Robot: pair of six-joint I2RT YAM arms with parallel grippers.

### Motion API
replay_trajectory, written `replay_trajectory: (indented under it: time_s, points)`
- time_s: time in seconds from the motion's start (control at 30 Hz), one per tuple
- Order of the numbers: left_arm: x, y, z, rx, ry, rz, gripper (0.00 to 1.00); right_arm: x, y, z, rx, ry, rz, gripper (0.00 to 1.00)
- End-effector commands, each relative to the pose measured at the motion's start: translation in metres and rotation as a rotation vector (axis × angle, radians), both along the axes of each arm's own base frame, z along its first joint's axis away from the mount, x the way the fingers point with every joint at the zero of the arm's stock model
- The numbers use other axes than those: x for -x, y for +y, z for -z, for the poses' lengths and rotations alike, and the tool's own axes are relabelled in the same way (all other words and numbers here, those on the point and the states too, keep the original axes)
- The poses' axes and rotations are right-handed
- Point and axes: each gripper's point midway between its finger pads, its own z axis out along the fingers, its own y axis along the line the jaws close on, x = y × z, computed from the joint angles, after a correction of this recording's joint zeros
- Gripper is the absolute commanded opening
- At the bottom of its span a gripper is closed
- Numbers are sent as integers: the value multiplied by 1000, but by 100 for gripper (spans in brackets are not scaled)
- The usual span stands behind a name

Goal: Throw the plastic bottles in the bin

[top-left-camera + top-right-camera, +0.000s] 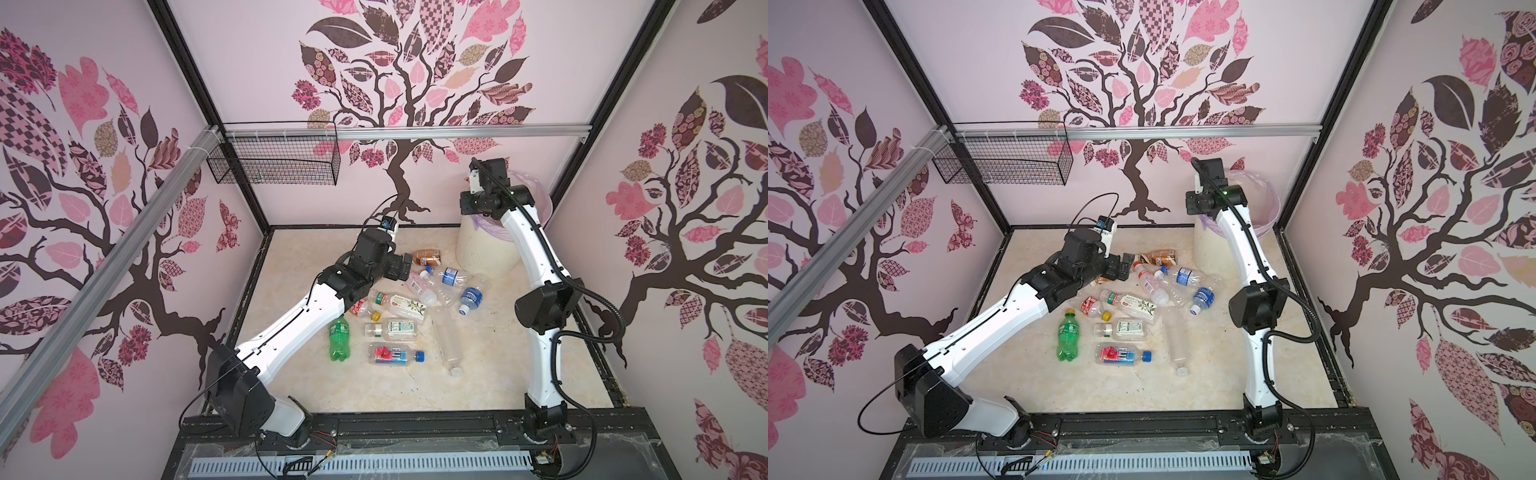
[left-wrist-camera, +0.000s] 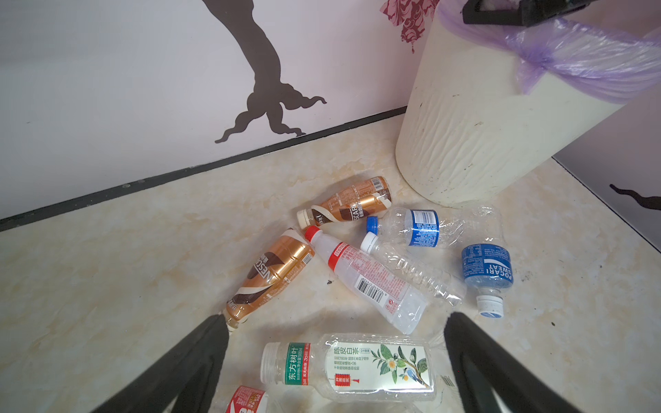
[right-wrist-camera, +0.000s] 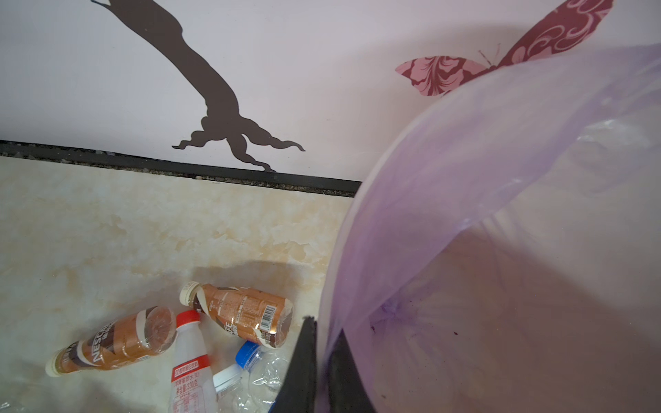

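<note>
Left gripper [image 2: 334, 321]: jaws spread wide, nothing between them. It hangs high over the far left edge of the bottle cluster. One black finger [image 2: 211, 343] ends well above a brown-gold coffee bottle [image 2: 275, 271], not touching it. In the left wrist view, a clear bottle with a red cap and red-banded label [image 2: 368, 282] and a clear tea bottle with a green-and-white label [image 2: 354, 368] lie between the two fingers.

Right gripper [image 3: 323, 364]: jaws closed on the bin's rim and its bag. It is positioned at the left rim of the round cream-white ribbed plastic bin [image 1: 486, 249], which is lined with a translucent lilac bag [image 3: 500, 161]. The bin stands upright in the far right corner of the beige marble-pattern floor [image 1: 478, 374].

Plastic bottles: all visible units lie on their sides on the floor, outside the bin.
- A second brown-gold bottle [image 2: 352, 202] lies near the bin's base.
- A crushed clear bottle with a blue label and blue cap [image 2: 425, 227] lies just beside it.
- A blue-labelled bottle with a white cap [image 2: 488, 268] lies at the right of the cluster.
- A green bottle [image 1: 338, 338] lies beside the left arm.
- A clear bottle with a blue cap and pink-and-blue label [image 1: 395, 355] lies nearest the robot base.

A black wire mesh basket [image 1: 274, 164] hangs on the back rail, well apart from the bottles.
</note>
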Motion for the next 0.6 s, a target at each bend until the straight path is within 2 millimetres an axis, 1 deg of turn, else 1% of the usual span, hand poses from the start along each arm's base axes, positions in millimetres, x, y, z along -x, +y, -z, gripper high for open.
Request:
replay_trajectory:
  time_s: [0.0, 0.1, 0.13, 0.23, 0.3, 0.37, 0.53, 0.57]
  points:
    - [2, 2, -1, 9, -11, 5, 98, -15, 19, 2, -31, -36, -27, 0]
    - [2, 3, -2, 8, -14, 4, 98, -15, 26, 13, -22, -13, -42, 1]
    - [1, 3, -1, 5, -13, -1, 99, -15, 27, 16, -20, -6, -44, 4]
    - [0, 5, 3, -1, -7, -14, 98, -14, 24, 19, 1, 0, -24, 6]
    - [0, 6, 5, 1, -3, -18, 98, -14, 22, 17, 8, -6, -17, 15]
    - [0, 8, 5, 5, -3, -23, 98, -13, 21, 11, 9, -17, -16, 17]
    - [-2, 13, 1, 13, -12, -33, 98, -11, 19, -3, 6, -49, -6, 43]
    - [-1, 13, 0, 13, -14, -32, 98, -11, 18, -6, 5, -56, -4, 44]
